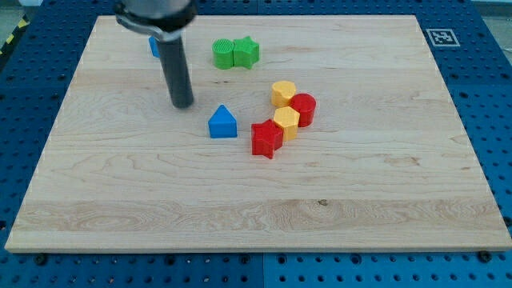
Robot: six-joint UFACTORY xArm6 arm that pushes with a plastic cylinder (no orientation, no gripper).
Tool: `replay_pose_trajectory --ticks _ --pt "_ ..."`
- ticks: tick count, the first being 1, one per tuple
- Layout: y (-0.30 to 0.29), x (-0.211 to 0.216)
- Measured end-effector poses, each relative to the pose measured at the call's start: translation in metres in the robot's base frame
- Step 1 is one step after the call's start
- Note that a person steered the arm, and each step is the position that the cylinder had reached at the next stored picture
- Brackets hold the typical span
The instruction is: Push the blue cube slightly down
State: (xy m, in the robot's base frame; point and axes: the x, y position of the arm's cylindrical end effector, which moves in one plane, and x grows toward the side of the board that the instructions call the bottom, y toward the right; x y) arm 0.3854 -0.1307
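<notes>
The blue cube (pixel 153 46) sits near the board's top left, mostly hidden behind my rod; only its left edge shows. My tip (pixel 183 104) rests on the wooden board (pixel 240 200), below and to the right of the blue cube and apart from it. A blue house-shaped block (pixel 222 122) lies just right of and slightly below the tip.
A green cylinder (pixel 223 54) and a green star (pixel 246 52) touch each other at the top centre. Right of centre, a yellow block (pixel 283 93), a red cylinder (pixel 303 109), a second yellow block (pixel 286 122) and a red star (pixel 266 138) form a cluster.
</notes>
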Motion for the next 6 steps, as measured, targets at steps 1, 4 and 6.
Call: replay_pose_trajectory --ticks 1,4,6 --pt "-0.045 -0.063" --pt "-0.031 -0.130" --pt "0.013 -0.050"
